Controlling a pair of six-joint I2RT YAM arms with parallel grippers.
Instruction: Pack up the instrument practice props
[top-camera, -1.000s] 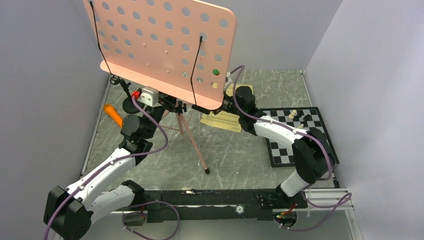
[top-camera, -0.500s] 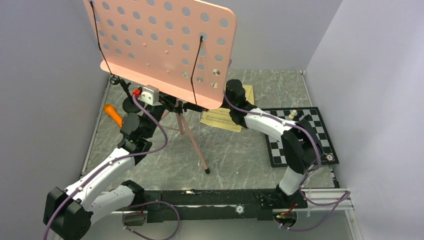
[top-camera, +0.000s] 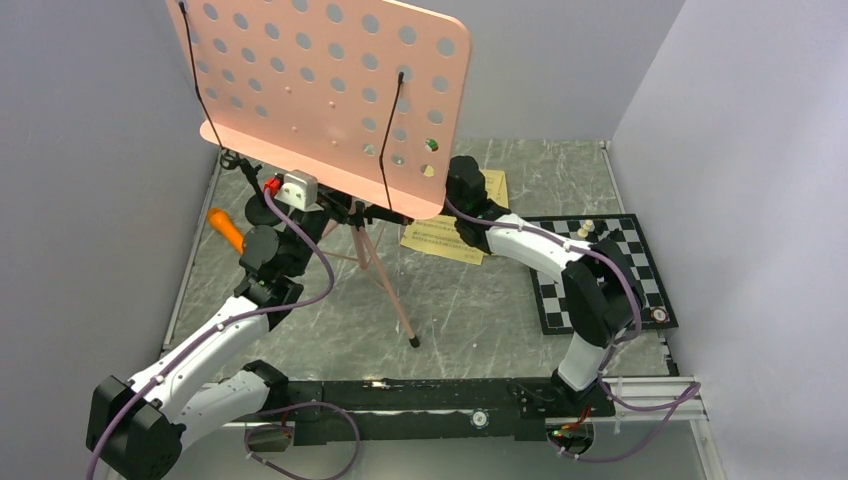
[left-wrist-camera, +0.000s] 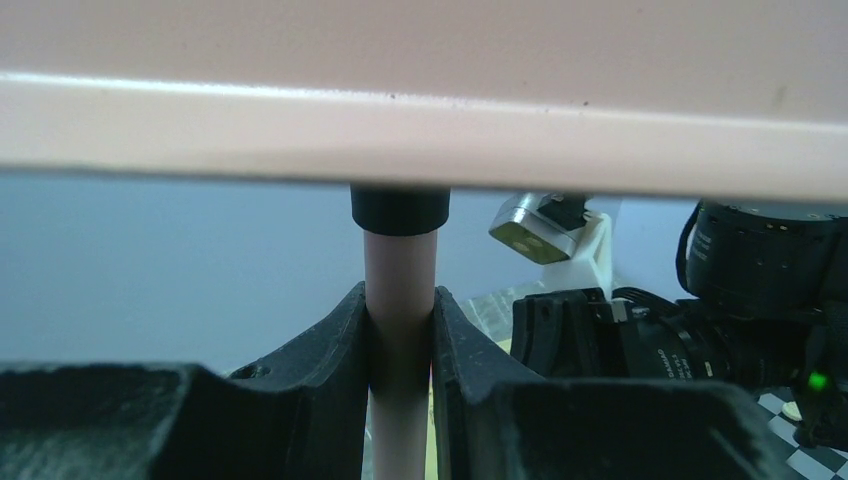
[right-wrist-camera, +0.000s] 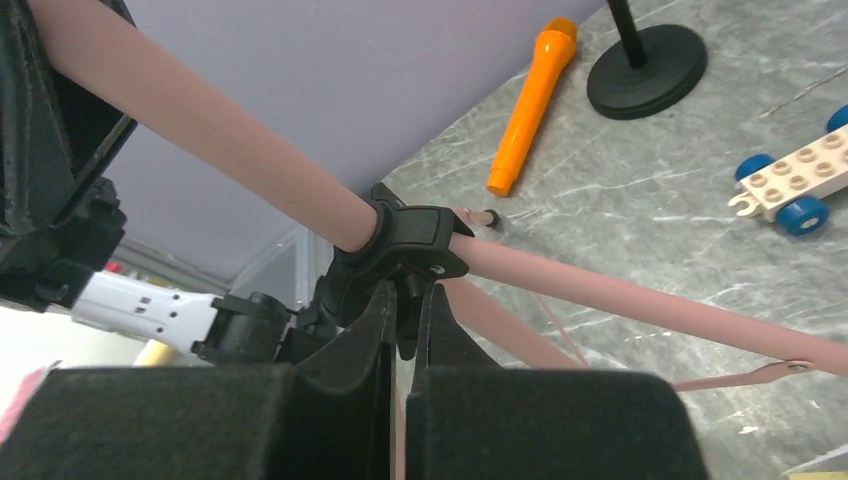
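The left gripper (left-wrist-camera: 399, 325) clamps the pink stand pole (left-wrist-camera: 399, 262). The right gripper (right-wrist-camera: 407, 305) pinches its black collar (right-wrist-camera: 405, 238); loosen it gently, bracing the pole

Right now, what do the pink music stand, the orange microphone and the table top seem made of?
Pink music stand: probably painted sheet metal, matte; thin, with punched round holes.
Orange microphone: likely moulded plastic, smooth, slightly glossy.
Table top: grey marble pattern with white veins; real stone or printed laminate, I cannot tell.
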